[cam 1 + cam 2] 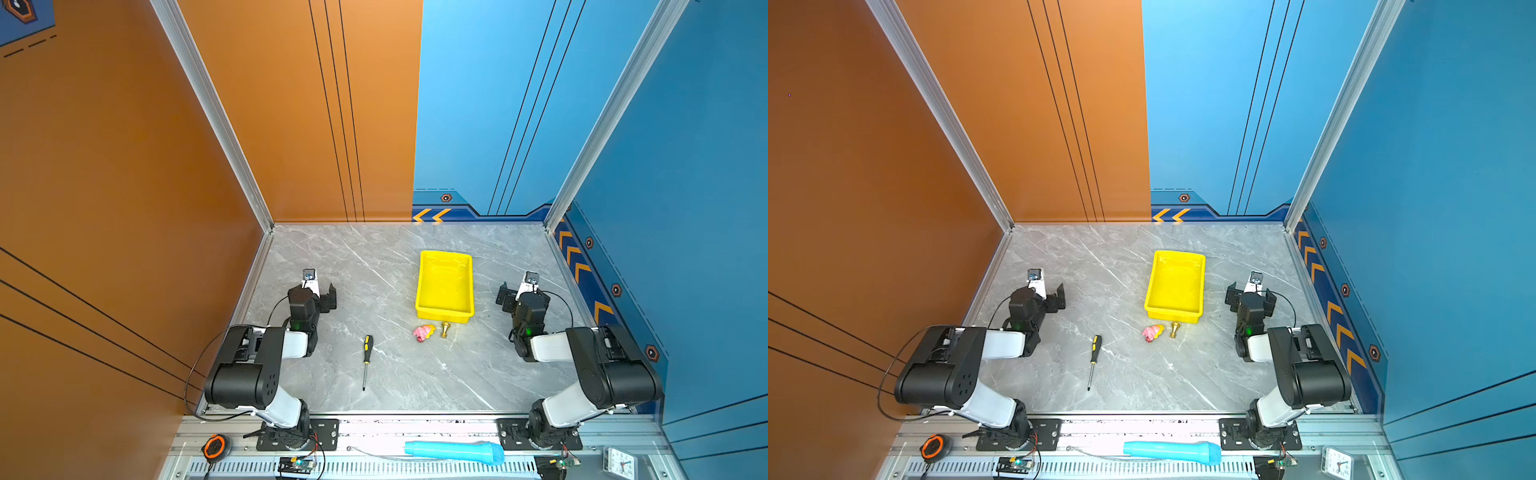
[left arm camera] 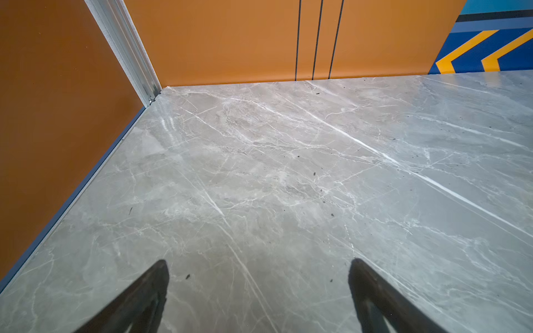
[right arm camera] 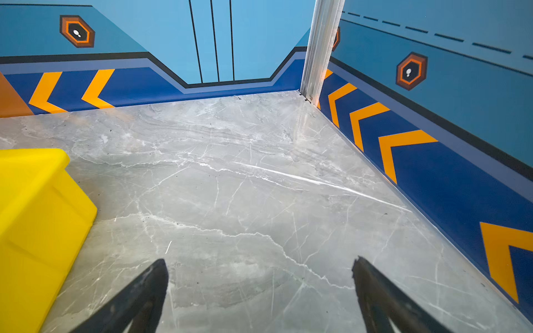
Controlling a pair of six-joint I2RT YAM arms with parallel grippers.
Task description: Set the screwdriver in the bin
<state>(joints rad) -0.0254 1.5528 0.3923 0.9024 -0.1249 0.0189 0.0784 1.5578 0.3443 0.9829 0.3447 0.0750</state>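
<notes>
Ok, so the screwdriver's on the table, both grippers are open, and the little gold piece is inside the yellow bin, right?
No: the gold piece sits outside the bin, on the table by its near wall; both top views show it. The screwdriver is on the table, and the left gripper and right gripper are open.

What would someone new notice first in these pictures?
The bright yellow bin, empty, stands right of centre on the grey marble table. The screwdriver lies alone nearer the front, to the bin's left. A pink toy and a gold piece sit in front of the bin.
</notes>
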